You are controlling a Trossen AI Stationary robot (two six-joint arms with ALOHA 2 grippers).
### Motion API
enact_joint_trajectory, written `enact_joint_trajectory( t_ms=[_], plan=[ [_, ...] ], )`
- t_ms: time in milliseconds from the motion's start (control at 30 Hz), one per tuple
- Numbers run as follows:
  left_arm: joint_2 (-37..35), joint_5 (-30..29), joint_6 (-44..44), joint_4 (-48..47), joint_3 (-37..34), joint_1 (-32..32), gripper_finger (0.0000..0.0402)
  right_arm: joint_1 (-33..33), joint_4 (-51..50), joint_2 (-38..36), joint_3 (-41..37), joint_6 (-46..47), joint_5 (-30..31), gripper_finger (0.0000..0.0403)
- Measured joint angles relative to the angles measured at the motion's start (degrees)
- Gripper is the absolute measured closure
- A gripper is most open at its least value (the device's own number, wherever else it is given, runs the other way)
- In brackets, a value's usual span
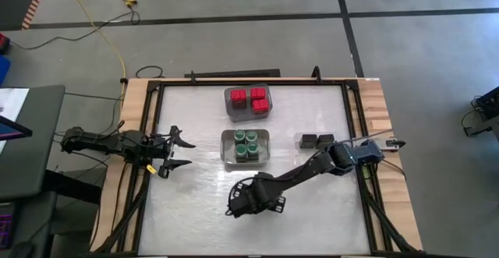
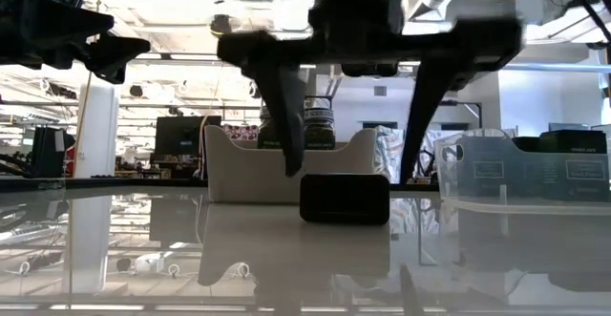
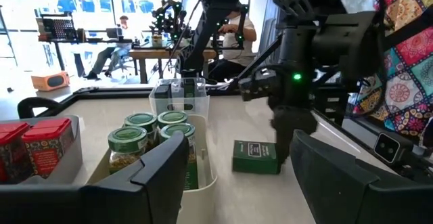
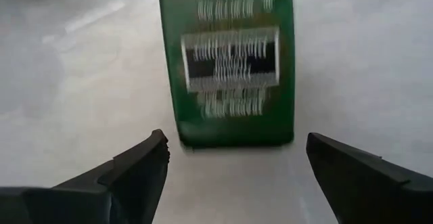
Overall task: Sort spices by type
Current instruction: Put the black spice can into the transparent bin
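A dark green rectangular spice tin [image 4: 230, 61] lies flat on the white table [image 1: 195, 211], label up, near the table's front middle. My right gripper [image 4: 235, 143] hangs over it, pointing down and open. In the low view its fingers [image 2: 286, 135] stand to either side of the tin [image 2: 344, 199] with their tips about level with its top. In the right wrist view the tin lies clear of both fingers. The arm hides the tin in the high view. My left gripper [image 1: 181, 150] waits open at the table's left edge, holding nothing.
A clear bin of red-topped square containers [image 1: 248, 102] stands at the far middle. A bin of green-lidded jars [image 1: 245, 146] sits at the centre, just beyond the tin. Two dark tins [image 1: 316, 141] sit at the right. Bare table lies toward the near edge.
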Motion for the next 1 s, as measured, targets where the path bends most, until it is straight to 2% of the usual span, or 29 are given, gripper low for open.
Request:
enact_joint_trajectory(
  t_ms=[167,333,633,867,1000],
  plan=[
    [0.0,0.0,0.0,0.0,0.0,0.0,0.0155,-1.5,2.5,2.2,0.0,-2.4,-0.4,0.0034],
    [0.0,0.0,0.0,0.0,0.0,0.0,0.0155,-2.1,3.8,3.6,0.1,-2.9,-6.1,0.0044],
    [0.6,-0.1,0.0,0.0,0.0,0.0,0.0155,-1.0,1.7,3.9,0.8,0.9,-4.3,0.0111],
    [0.7,-0.1,0.0,0.0,0.0,0.0,0.0155,-0.3,0.7,4.4,3.3,0.5,-4.3,0.0104],
    [0.7,-0.1,0.0,0.0,0.0,0.0,0.0155,0.8,-5.1,4.3,8.3,-0.4,-5.0,0.0091]
  ],
)
